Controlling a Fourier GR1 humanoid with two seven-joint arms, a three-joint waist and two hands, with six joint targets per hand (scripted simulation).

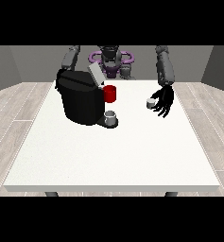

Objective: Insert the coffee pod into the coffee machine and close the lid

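Looking at it, your hand at the view's right (163, 101) has its fingers open beside the pod (151, 102), well right of the machine (81, 97) with its lid (96, 74) up, so a tilted approach could jam it.

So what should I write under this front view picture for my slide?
Robot hand at the view's right reaches for a coffee pod beside the open-lidded coffee machine.

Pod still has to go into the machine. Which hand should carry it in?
The robot's left hand, at the view's right. It is already at the coffee pod, fingers still open, with bare table between it and the coffee machine, whose lid stands open. The other hand is hidden behind the machine.
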